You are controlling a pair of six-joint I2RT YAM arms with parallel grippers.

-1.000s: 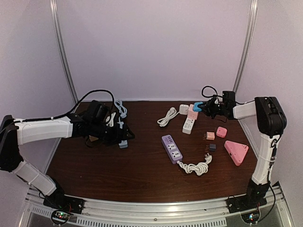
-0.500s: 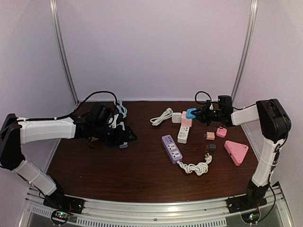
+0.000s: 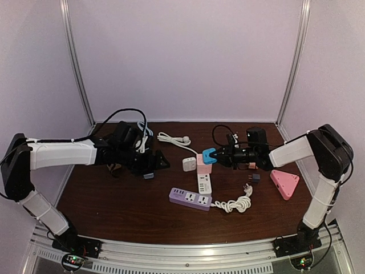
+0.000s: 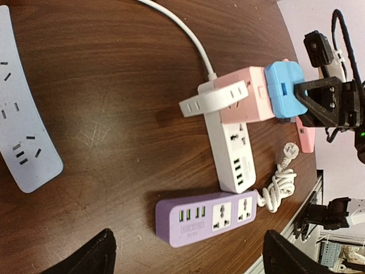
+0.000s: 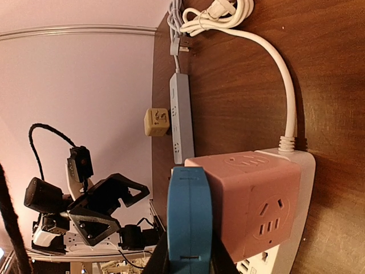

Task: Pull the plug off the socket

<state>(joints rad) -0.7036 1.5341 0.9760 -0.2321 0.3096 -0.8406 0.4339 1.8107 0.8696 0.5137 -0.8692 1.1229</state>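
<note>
A blue plug (image 3: 209,155) sits in the side of a pink cube socket (image 3: 202,160), which is mounted on the end of a white power strip (image 3: 204,182). My right gripper (image 3: 217,155) is shut on the blue plug, its fingers either side of it in the right wrist view (image 5: 189,220); the pink cube (image 5: 251,197) is still joined to it. In the left wrist view the plug (image 4: 284,90) and cube (image 4: 245,103) lie ahead. My left gripper (image 3: 159,162) is open and empty, left of the cube and apart from it.
A purple power strip (image 3: 190,198) with a coiled white cable (image 3: 234,202) lies in front of the white strip. A white adapter (image 3: 189,164) is beside the cube. A pink triangle (image 3: 284,182) and small plugs (image 3: 255,177) lie at right. A pale strip (image 4: 25,142) lies at left.
My right gripper has dragged the blue plug, pink cube and white strip left and nearer. The purple strip has been pushed round to lie crosswise. My left gripper has shifted slightly right.
</note>
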